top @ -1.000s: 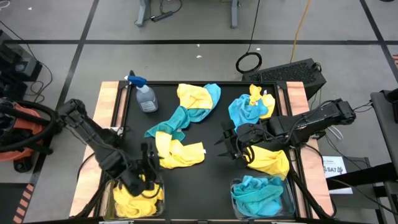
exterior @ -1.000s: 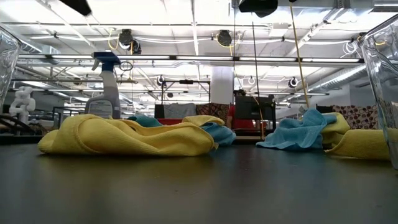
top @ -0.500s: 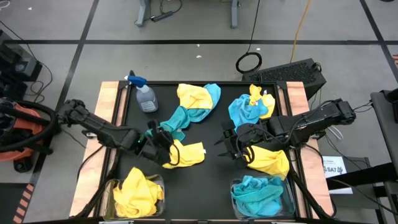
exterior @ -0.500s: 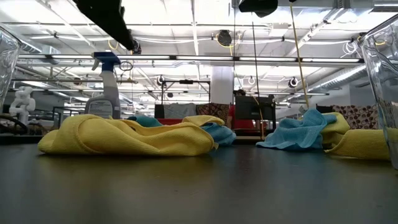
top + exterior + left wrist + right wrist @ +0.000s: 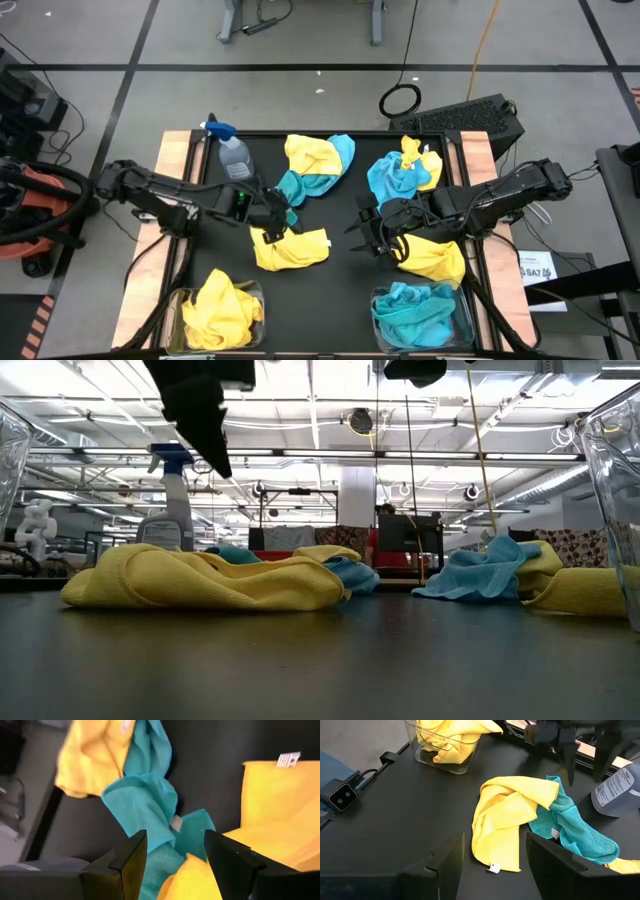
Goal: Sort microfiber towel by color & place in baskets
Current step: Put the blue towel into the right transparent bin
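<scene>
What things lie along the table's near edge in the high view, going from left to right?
Basket with yellow towels → bare black mat → basket with turquoise towels.

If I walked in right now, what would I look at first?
Probably the bright yellow and turquoise towels scattered over the black table. Next, the two clear bins at the near edge: the left bin holds only yellow cloths, the right bin only turquoise. The open left gripper hangs over the middle pile.

Two dark arms, tapering black fingers point(image 5: 131, 865)
</scene>
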